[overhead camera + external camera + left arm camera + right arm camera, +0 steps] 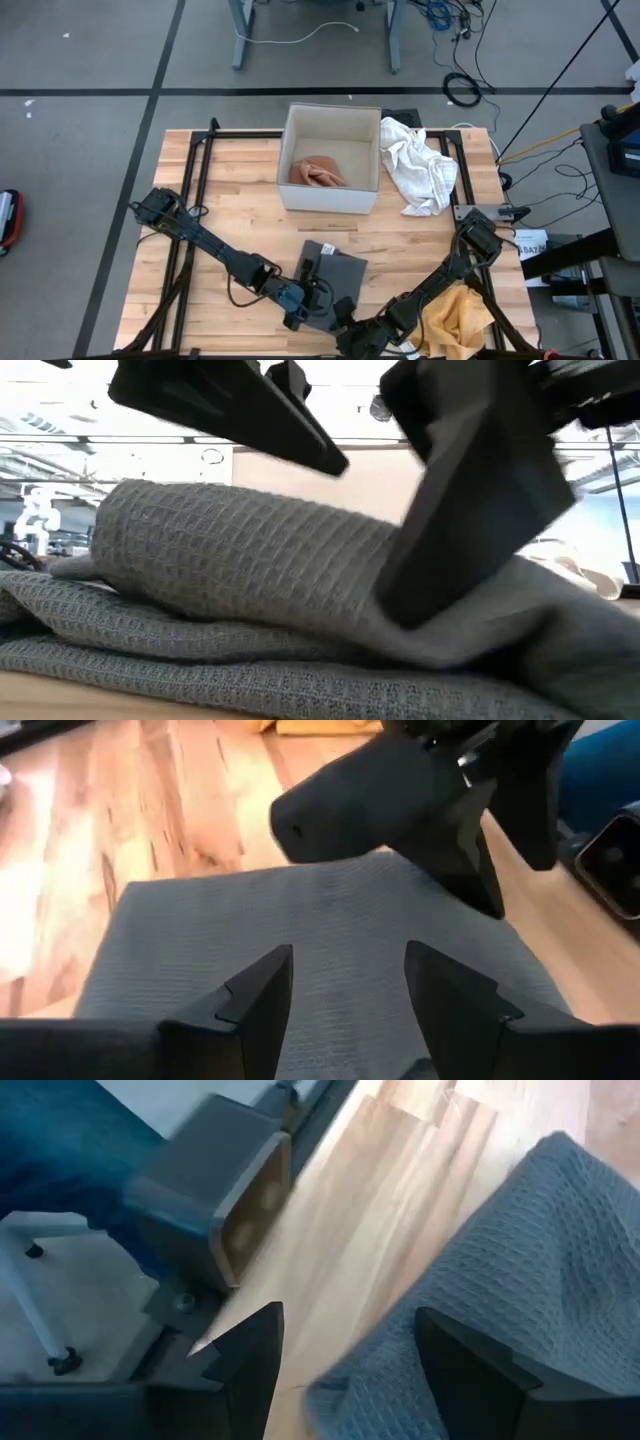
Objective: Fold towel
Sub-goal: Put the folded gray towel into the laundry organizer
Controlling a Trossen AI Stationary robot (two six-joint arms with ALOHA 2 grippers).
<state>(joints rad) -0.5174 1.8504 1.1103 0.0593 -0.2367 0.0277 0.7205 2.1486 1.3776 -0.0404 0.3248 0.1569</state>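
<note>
The grey towel (pixel 335 275) is lying folded compactly at the table's (pixel 240 190) near middle. It is being flanked by the left gripper (pixel 345 995) and the right gripper (pixel 345 1350), both spread open, gripping nothing. Folding is judged nearly finished; perhaps only releasing and tidying are being left.

Waffle-weave cloth towel (pixel 340 272), matt wood table (pixel 250 190)

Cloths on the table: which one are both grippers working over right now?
The grey towel at the near table edge, under the open left gripper and open right gripper. The white cloth lies beside the box; the yellow cloth at the near right corner.
</note>
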